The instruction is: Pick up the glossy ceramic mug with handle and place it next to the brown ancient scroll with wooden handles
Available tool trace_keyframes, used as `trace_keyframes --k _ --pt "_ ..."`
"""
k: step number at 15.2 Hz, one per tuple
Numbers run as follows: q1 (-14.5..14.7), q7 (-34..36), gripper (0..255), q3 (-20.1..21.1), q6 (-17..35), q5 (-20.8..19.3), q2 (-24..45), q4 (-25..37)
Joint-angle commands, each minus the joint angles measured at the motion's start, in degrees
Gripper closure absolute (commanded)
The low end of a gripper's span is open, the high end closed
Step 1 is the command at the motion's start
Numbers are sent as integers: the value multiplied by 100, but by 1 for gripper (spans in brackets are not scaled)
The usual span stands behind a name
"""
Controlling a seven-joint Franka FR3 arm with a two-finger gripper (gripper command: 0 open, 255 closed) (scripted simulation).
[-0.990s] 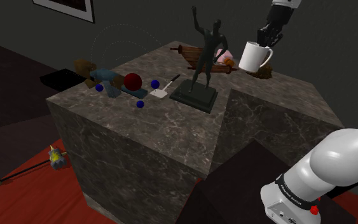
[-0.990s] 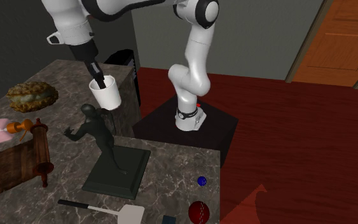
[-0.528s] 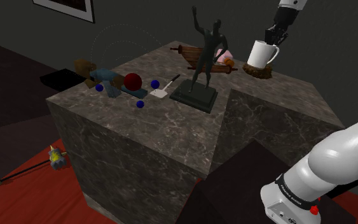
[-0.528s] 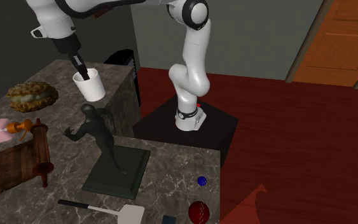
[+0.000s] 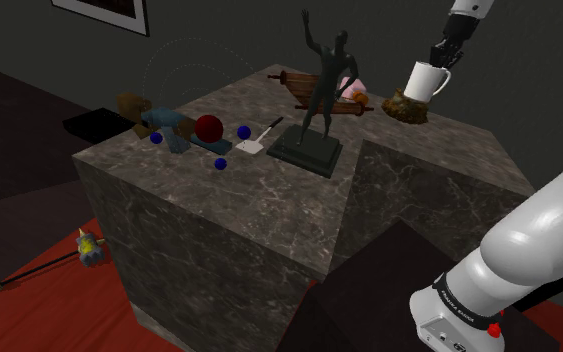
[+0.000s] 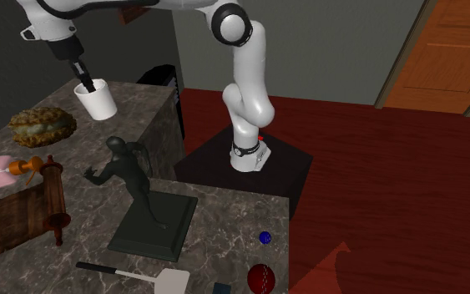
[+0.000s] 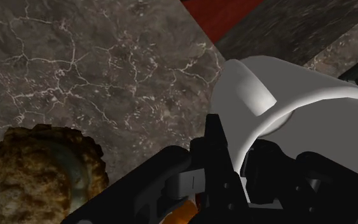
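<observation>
A plain white mug point(image 5: 425, 79) with a handle hangs in the air, my gripper point(image 5: 438, 62) shut on its rim. It hovers to the side of a brown ridged shell-like object point(image 5: 406, 107) at the far end of the marble block. In the second exterior view the mug point(image 6: 96, 101) hangs under the gripper point(image 6: 85, 83), beyond the shell point(image 6: 42, 125). The brown scroll point(image 5: 300, 88) with wooden rods lies behind the statue; its near rod point(image 6: 53, 199) crosses the block's left part. In the wrist view the fingers point(image 7: 213, 151) clasp the mug's wall point(image 7: 292, 108), with the shell point(image 7: 41, 175) to the left.
A dark figure statue point(image 5: 320, 95) on a square base stands mid-block in front of the scroll. A pink item point(image 5: 354, 88) lies by the scroll. A red ball point(image 5: 207, 127), blue balls, a small spatula point(image 5: 256, 141) and a toy sit toward the shoulder view's left.
The arm has carried the mug toward the shoulder view's right and a little up, staying near the shell. The grip has stayed shut.
</observation>
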Motion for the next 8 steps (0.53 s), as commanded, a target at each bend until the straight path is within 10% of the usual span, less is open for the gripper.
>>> trace_keyframes --k 1,8 --pt "-157 -315 255 -156 -91 141 405 454" --pt "-200 -409 255 -182 375 141 422 0"
